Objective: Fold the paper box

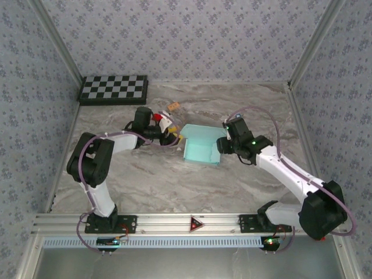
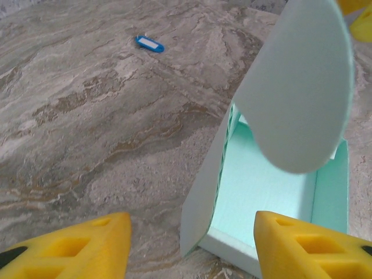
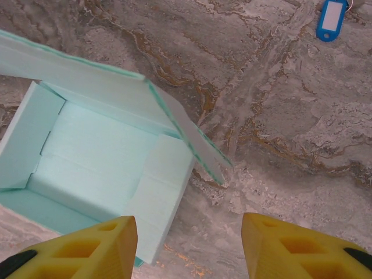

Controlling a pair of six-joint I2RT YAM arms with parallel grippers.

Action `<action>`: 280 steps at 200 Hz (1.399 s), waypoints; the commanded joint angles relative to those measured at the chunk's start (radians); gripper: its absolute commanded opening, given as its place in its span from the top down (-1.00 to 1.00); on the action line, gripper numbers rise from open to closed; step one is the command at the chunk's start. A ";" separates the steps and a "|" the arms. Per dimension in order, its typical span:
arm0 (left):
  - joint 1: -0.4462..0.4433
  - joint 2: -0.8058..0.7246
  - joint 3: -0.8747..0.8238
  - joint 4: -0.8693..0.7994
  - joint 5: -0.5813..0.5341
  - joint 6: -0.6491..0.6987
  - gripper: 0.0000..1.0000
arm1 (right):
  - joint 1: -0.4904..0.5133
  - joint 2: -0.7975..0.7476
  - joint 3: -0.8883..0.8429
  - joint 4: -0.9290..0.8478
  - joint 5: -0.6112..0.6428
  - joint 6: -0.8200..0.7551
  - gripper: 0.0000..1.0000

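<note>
Arms bend inward from their bases and meet at mid-table, one on either side of the paper box [image 1: 202,151]. The left gripper [image 2: 192,220] is spread wide, straddling the box's near wall. The right gripper [image 3: 189,220] is also spread, hanging over a box corner and the marbled table [image 3: 279,116]. The box lies flat with its open side up. One rounded flap [image 2: 302,87] stands upright. Its outline looks oblong, with its long axis running left to right.

Checkerboard [image 1: 113,89], blue tag [image 2: 150,43], marbled table [image 1: 174,186]
</note>
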 commanded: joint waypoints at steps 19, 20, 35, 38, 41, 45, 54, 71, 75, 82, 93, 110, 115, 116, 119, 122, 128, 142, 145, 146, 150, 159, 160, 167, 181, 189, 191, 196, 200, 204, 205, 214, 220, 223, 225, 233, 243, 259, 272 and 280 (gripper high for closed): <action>-0.020 0.023 0.051 0.018 0.063 0.052 -0.08 | -0.014 0.017 -0.007 0.015 0.007 0.017 -0.03; -0.020 0.023 0.052 0.018 0.064 0.053 -0.08 | -0.014 0.018 -0.006 0.015 0.006 0.017 -0.03; -0.023 0.025 0.061 0.009 0.069 0.061 -0.04 | -0.020 0.022 -0.007 0.017 0.002 0.017 -0.03; -0.024 0.026 0.063 0.005 0.067 0.062 -0.03 | -0.021 0.024 -0.007 0.017 0.002 0.017 -0.03; -0.025 0.026 0.064 -0.001 0.066 0.064 -0.02 | -0.022 0.026 -0.006 0.019 0.002 0.016 -0.03; -0.026 0.028 0.069 -0.008 0.067 0.067 0.01 | -0.023 0.027 -0.007 0.020 0.002 0.017 -0.03; -0.027 0.028 0.074 -0.022 0.067 0.076 0.05 | -0.027 0.033 -0.006 0.023 0.000 0.017 -0.03; -0.029 0.028 0.075 -0.026 0.062 0.078 0.11 | -0.032 0.042 -0.003 0.030 -0.003 0.017 -0.03; -0.029 0.028 0.075 -0.026 0.061 0.078 0.14 | -0.034 0.045 -0.002 0.031 -0.005 0.016 -0.03; -0.030 0.028 0.075 -0.029 0.057 0.080 0.15 | -0.035 0.051 0.001 0.032 -0.006 0.016 -0.03; -0.032 0.026 0.077 -0.033 0.055 0.083 0.19 | -0.038 0.059 0.006 0.040 -0.009 0.014 -0.03; -0.034 0.026 0.080 -0.047 0.049 0.089 0.32 | -0.041 0.073 0.015 0.045 -0.012 0.012 -0.03; -0.035 0.026 0.080 -0.049 0.045 0.090 0.35 | -0.040 0.078 0.019 0.047 -0.014 0.011 -0.03; -0.035 0.025 0.080 -0.049 0.046 0.090 0.35 | -0.040 0.079 0.020 0.047 -0.015 0.011 -0.03; -0.035 0.025 0.079 -0.049 0.043 0.089 0.36 | -0.041 0.080 0.021 0.048 -0.013 0.011 -0.03; -0.035 0.024 0.079 -0.049 0.041 0.089 0.37 | -0.042 0.083 0.023 0.050 -0.013 0.011 -0.03; -0.037 0.022 0.076 -0.049 0.037 0.090 0.38 | -0.042 0.089 0.028 0.051 -0.014 0.011 -0.02; -0.037 0.016 0.071 -0.042 0.019 0.084 0.50 | -0.044 0.100 0.037 0.055 -0.016 0.007 -0.02; -0.036 0.017 0.071 -0.041 0.016 0.082 0.51 | -0.044 0.103 0.038 0.057 -0.015 0.007 -0.02; -0.036 0.017 0.070 -0.041 0.016 0.081 0.51 | -0.044 0.104 0.039 0.058 -0.016 0.006 -0.02; -0.036 0.016 0.070 -0.041 0.012 0.080 0.51 | -0.044 0.106 0.040 0.060 -0.015 0.003 -0.02; -0.037 0.013 0.066 -0.037 0.008 0.080 0.63 | -0.044 0.112 0.045 0.066 -0.017 0.003 -0.02; -0.037 0.012 0.066 -0.036 0.007 0.079 0.64 | -0.044 0.112 0.045 0.067 -0.017 0.003 -0.02; -0.036 0.010 0.062 -0.030 0.002 0.077 0.72 | -0.044 0.116 0.049 0.068 -0.017 0.004 -0.02; -0.038 0.000 0.046 -0.007 -0.011 0.068 0.80 | -0.047 0.128 0.058 0.061 -0.016 0.008 -0.02; -0.038 -0.006 0.038 0.005 -0.018 0.065 0.86 | -0.049 0.135 0.064 0.057 -0.015 0.011 -0.02; -0.038 -0.008 0.036 0.006 -0.019 0.064 0.88 | -0.049 0.137 0.065 0.057 -0.014 0.011 -0.02; -0.038 -0.012 0.032 0.008 -0.025 0.062 0.93 | -0.050 0.141 0.067 0.056 -0.011 0.013 -0.02; -0.038 -0.016 0.029 0.008 -0.030 0.060 0.95 | -0.051 0.144 0.068 0.056 -0.010 0.015 -0.02; -0.038 -0.020 0.028 0.007 -0.033 0.059 0.97 | -0.052 0.148 0.072 0.055 -0.011 0.016 -0.02; -0.037 -0.021 0.027 0.008 -0.034 0.058 0.97 | -0.051 0.149 0.073 0.057 -0.011 0.018 -0.02; -0.040 -0.030 0.021 0.004 -0.051 0.052 1.00 | -0.054 0.156 0.079 0.061 -0.012 0.017 -0.02; -0.041 -0.040 0.016 0.001 -0.066 0.046 1.00 | -0.056 0.160 0.085 0.064 -0.014 0.015 -0.02; -0.043 -0.044 0.014 -0.001 -0.075 0.042 1.00 | -0.056 0.162 0.088 0.066 -0.015 0.015 -0.02; -0.044 -0.047 0.010 -0.001 -0.081 0.040 1.00 | -0.056 0.162 0.090 0.066 -0.014 0.015 -0.01; -0.047 -0.063 -0.002 -0.002 -0.103 0.029 1.00 | -0.056 0.165 0.100 0.066 -0.014 0.013 -0.01; -0.053 -0.089 -0.020 0.000 -0.147 0.015 1.00 | -0.054 0.163 0.113 0.065 -0.019 0.010 -0.01; -0.071 -0.141 -0.059 0.001 -0.220 -0.007 1.00 | -0.055 0.151 0.120 0.070 -0.036 0.011 -0.02; -0.089 -0.188 -0.087 -0.011 -0.291 -0.024 1.00 | -0.055 0.139 0.120 0.074 -0.055 0.013 -0.03; -0.098 -0.216 -0.103 -0.028 -0.333 -0.031 1.00 | -0.055 0.128 0.116 0.076 -0.062 0.014 -0.04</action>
